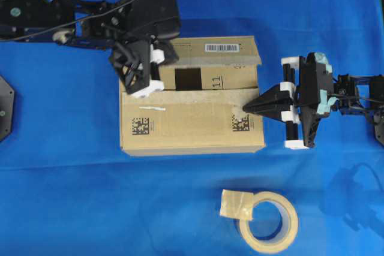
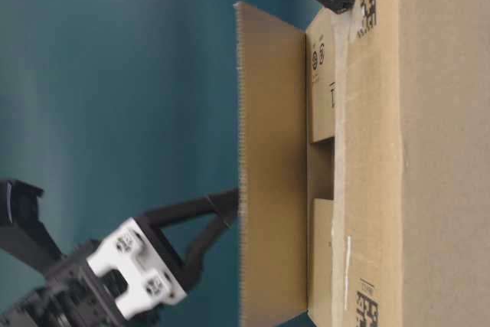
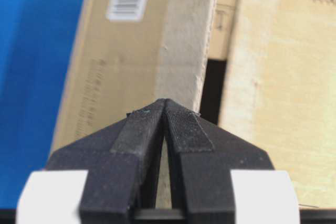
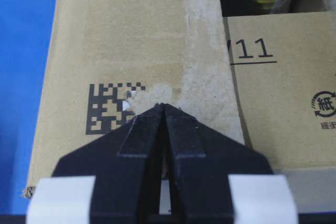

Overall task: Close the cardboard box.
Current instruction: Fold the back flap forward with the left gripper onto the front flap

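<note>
The cardboard box (image 1: 192, 103) is seen at the middle of the blue tabletop (image 1: 90, 208), its far flap raised. A barcode label (image 1: 221, 47) is carried on that flap; "11" is printed on an inner flap, and square codes (image 1: 140, 126) are borne by the near flap. The left pincer (image 3: 165, 103) is clenched against the raised flap's edge. The right pincer (image 4: 164, 107) is clenched, empty, on the near flap. A tape roll (image 1: 268, 221) lies nearby.

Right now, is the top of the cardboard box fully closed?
No, the cardboard box shows a dark gap between its flaps in the overhead view.
</note>
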Controlling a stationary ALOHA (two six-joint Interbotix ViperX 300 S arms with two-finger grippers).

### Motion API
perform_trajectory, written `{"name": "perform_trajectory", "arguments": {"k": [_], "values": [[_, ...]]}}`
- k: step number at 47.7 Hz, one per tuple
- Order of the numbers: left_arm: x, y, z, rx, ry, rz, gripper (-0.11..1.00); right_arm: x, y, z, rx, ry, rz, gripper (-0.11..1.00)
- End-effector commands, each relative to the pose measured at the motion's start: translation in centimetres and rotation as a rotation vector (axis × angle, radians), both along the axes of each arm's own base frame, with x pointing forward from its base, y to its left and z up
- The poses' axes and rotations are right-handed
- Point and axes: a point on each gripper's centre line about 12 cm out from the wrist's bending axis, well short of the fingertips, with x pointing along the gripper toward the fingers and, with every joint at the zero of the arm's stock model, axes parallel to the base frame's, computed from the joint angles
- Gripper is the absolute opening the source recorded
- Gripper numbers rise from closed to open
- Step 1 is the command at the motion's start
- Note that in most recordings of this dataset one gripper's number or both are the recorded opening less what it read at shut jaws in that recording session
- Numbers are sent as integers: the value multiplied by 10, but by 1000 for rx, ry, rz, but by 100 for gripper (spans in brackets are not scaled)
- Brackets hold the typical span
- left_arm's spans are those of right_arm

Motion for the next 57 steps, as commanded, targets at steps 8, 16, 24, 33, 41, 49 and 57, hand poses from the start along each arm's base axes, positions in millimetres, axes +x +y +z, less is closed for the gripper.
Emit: {"name": "perform_trajectory", "arguments": {"k": [8, 16, 24, 33, 41, 49, 57], "values": [[-12, -20, -24, -35, -120, 6, 0, 2, -4, 5, -1, -17, -13, 0], [-21, -25, -46, -68, -160, 34, 0, 2, -4, 4, -1, -14, -15, 0], [-27, -26, -51, -96, -180, 59, 0, 2, -8, 5, -2, -20, -26, 0], [-28, -26, -51, -94, -184, 58, 0, 5, -17, 9, -5, -50, -58, 0], [-28, -26, -52, -93, -184, 57, 0, 5, -26, 10, -7, -59, -89, 0], [-28, -26, -52, -93, -184, 57, 0, 4, -31, 10, -8, -57, -107, 0], [-29, -26, -52, -93, -181, 57, 0, 3, -35, 9, -7, -51, -120, 0]]}}
